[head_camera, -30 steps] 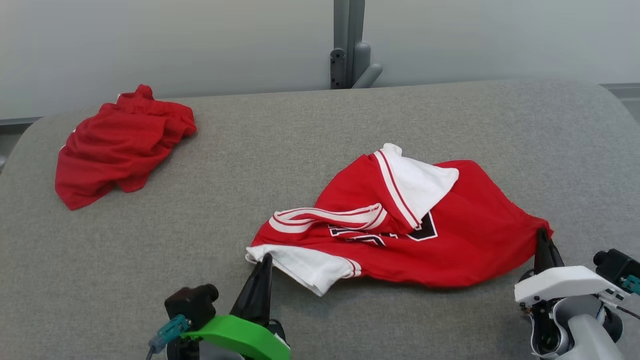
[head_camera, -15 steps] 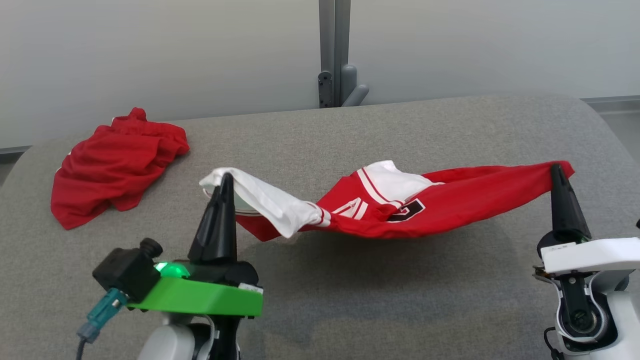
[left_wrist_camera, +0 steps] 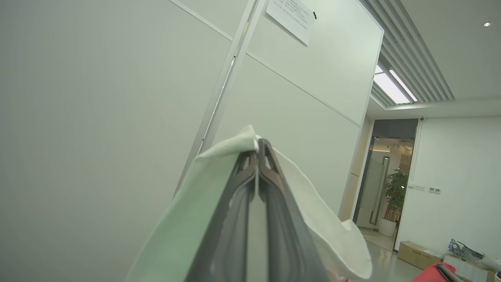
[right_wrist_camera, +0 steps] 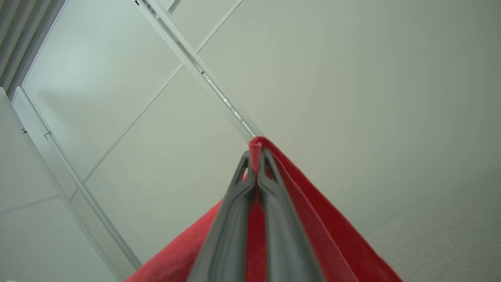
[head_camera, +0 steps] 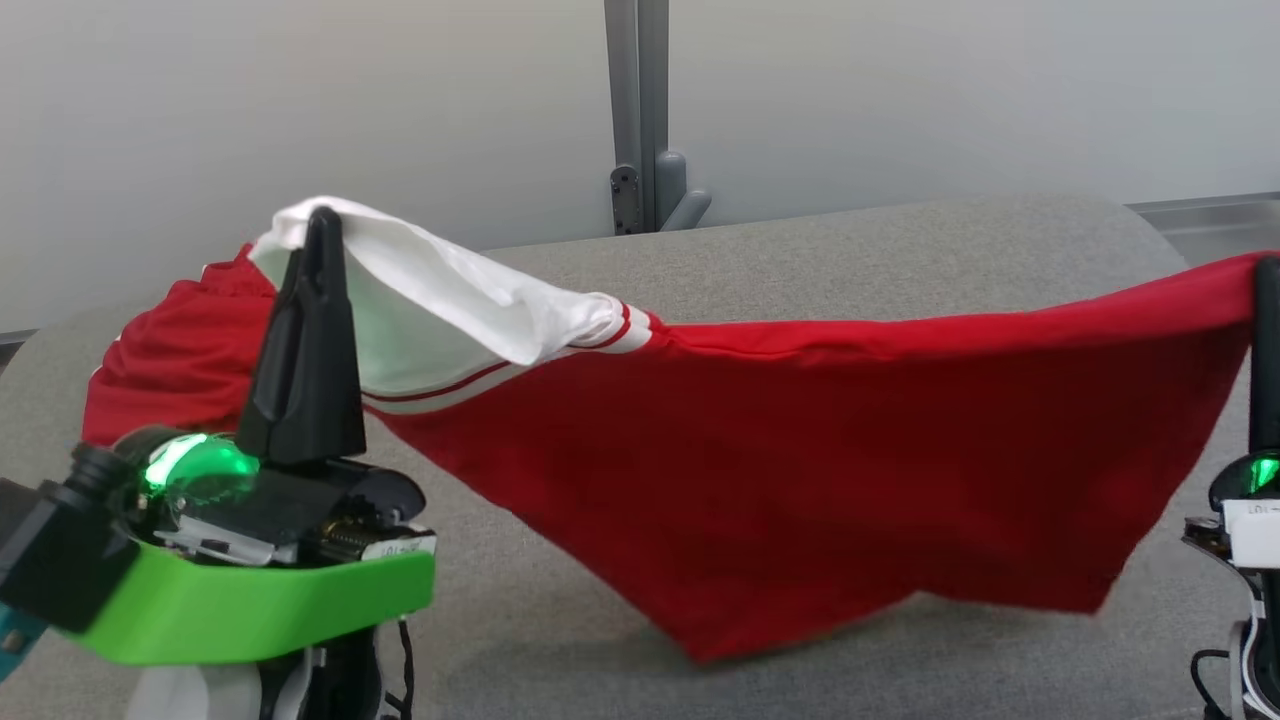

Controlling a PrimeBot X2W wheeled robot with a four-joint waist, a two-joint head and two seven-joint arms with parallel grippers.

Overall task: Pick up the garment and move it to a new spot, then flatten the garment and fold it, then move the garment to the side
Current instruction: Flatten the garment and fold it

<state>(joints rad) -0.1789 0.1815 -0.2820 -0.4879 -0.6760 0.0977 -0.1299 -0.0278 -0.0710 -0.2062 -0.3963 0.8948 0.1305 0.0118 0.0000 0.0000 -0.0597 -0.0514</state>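
Note:
The garment (head_camera: 820,440), a red jersey with a white part and striped trim, hangs stretched in the air above the grey surface (head_camera: 900,240). My left gripper (head_camera: 322,218) is shut on its white corner at the left, fingers pointing up. At the right edge my right gripper (head_camera: 1266,268) is shut on the red corner. The left wrist view has white cloth (left_wrist_camera: 219,172) pinched between the closed fingers (left_wrist_camera: 238,196). Red cloth (right_wrist_camera: 313,219) is pinched in the right wrist view at my right gripper (right_wrist_camera: 256,154). The jersey's lower edge sags just above the surface.
A second red garment (head_camera: 170,350) lies crumpled at the back left, partly behind my left gripper. A grey post (head_camera: 635,110) stands against the pale wall behind the surface. The surface's rounded far edge runs across the back.
Both grippers have risen and spread apart with the jersey, lifting it off the surface and stretching it out. The head camera has shifted too.

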